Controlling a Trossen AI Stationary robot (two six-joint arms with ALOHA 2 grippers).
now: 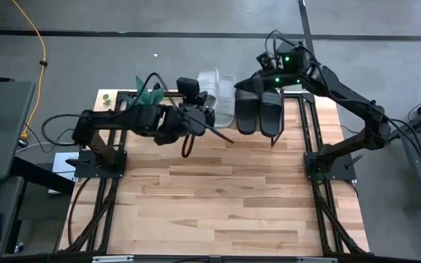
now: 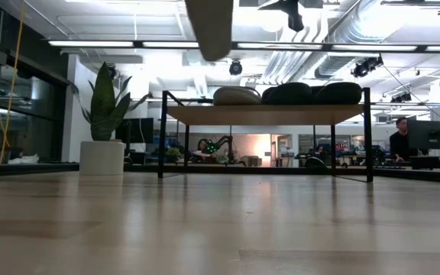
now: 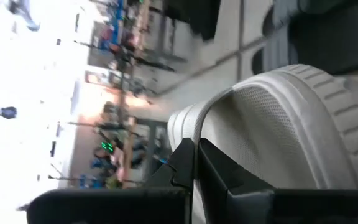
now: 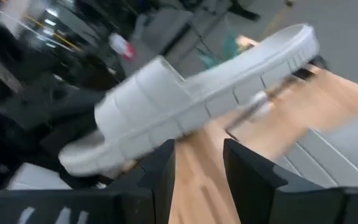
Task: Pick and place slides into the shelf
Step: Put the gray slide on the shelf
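High view: left gripper (image 1: 198, 115) clamping a pale slide (image 1: 209, 82) above the shelf (image 1: 298, 109); right gripper (image 1: 258, 82) hovering part-open, empty.

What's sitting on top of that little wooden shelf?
On the shelf lie a pale slide and two black slides. A second pale slide is held up in the left gripper; the left arm covers part of it.

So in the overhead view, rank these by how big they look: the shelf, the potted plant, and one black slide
Largest to smallest in the high view:
1. The shelf, mostly hidden under the slides and arms, so judged by its visible frame.
2. A black slide.
3. The potted plant, mostly hidden behind the left arm, so unsure.
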